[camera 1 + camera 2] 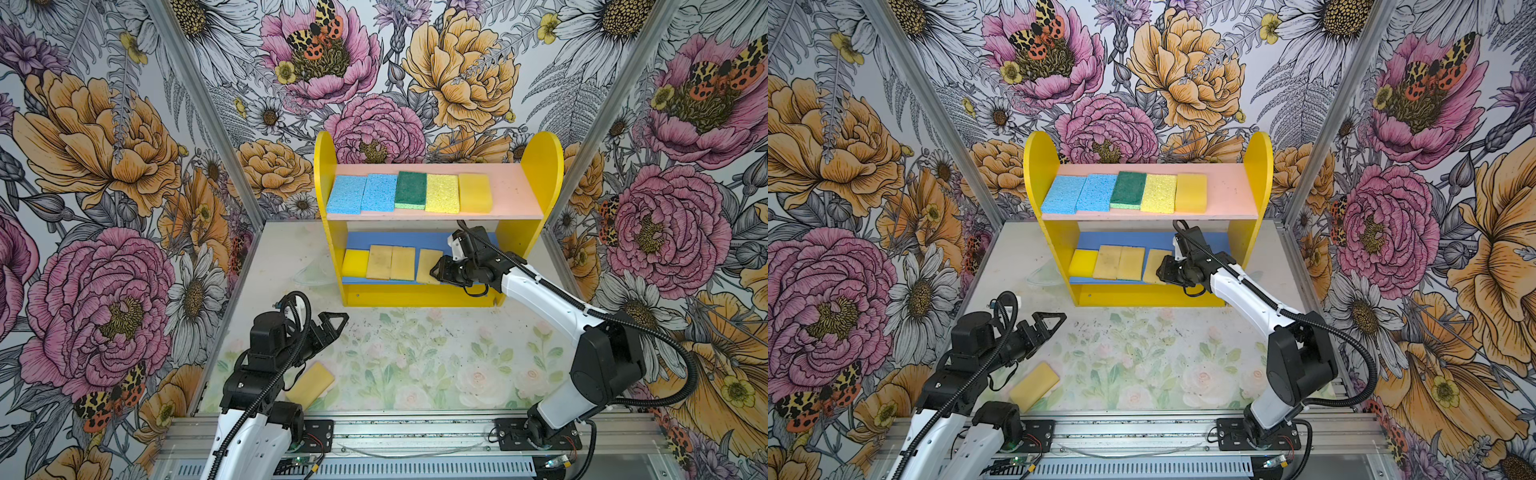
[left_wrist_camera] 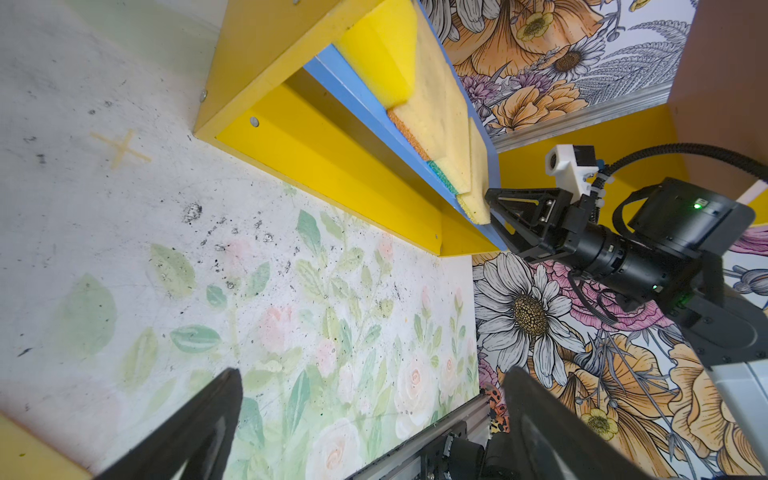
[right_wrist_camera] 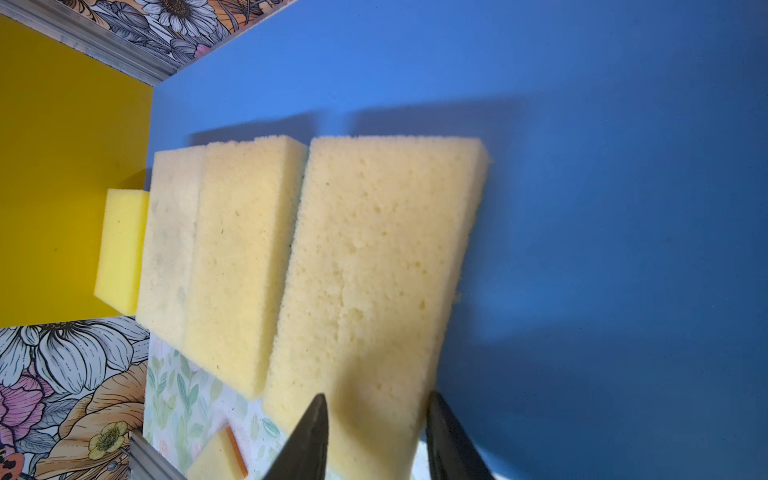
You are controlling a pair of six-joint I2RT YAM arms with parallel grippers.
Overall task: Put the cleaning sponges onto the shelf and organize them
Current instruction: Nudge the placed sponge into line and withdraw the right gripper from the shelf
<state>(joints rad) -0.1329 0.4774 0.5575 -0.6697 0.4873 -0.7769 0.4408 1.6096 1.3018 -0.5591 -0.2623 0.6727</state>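
Table (image 1: 415, 353): flat, faded floral print, dark specks; lower centre of both top views
Shelf (image 1: 540, 166): painted wood, yellow round-topped sides, pink upper board (image 1: 511, 187), blue lower board (image 1: 415, 239); frame centre
Upper row, left to right: light blue sponges (image 1: 345, 194) (image 1: 379, 192), dark green sponge (image 1: 410, 189), porous pale yellow sponge (image 1: 441, 193), smooth tan-yellow sponge (image 1: 475, 193); flat rectangles, edge to edge
Lower row: small bright yellow sponge (image 1: 355, 262), two touching tan sponges (image 1: 379, 262) (image 1: 402, 263), fourth tan sponge (image 1: 428, 266) slightly askew
Right gripper (image 1: 435, 271): jaws partway apart around fourth tan sponge's near end; contact unclear
Left gripper (image 1: 332, 328): jaws spread wide above table, lower left
Loose tan sponge (image 1: 311, 384): flat on table, lower left
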